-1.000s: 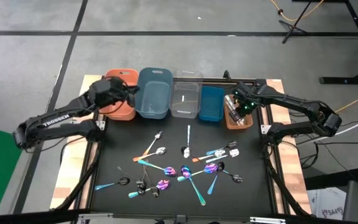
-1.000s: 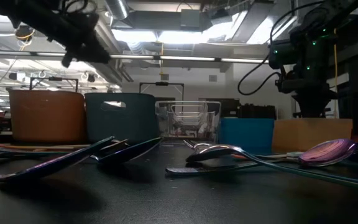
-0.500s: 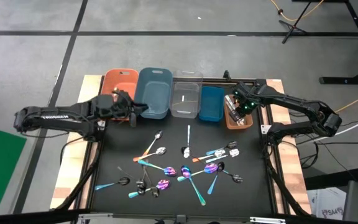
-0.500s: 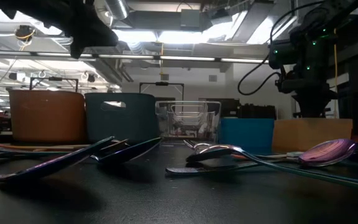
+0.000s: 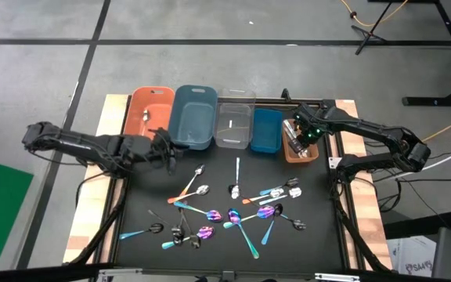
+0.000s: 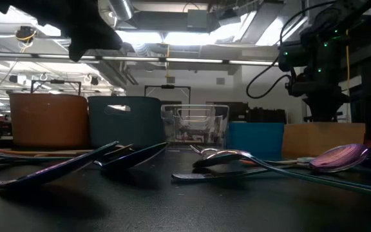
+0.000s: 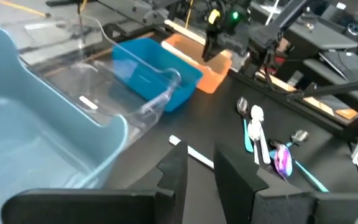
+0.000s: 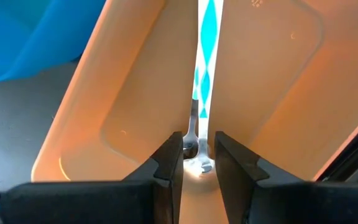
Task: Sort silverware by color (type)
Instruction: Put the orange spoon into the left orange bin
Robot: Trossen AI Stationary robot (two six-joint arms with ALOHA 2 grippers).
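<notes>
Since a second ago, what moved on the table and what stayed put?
The left end effector pulled back from over the orange bin toward the mat, jaws slightly apart and empty. A small utensil lies in that bin. The right end effector stayed over the brown bin, its jaws also slightly apart and empty. The loose silverware didn't move.

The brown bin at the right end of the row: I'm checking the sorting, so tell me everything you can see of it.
The brown bin is a rectangular, smooth plastic tub with rounded corners, standing upright, last in the row beside the blue bin. The right end effector hangs over its inside, teal-handled utensils lying beneath the narrowly parted, empty fingers. That arm hides most of its contents from above.
</notes>
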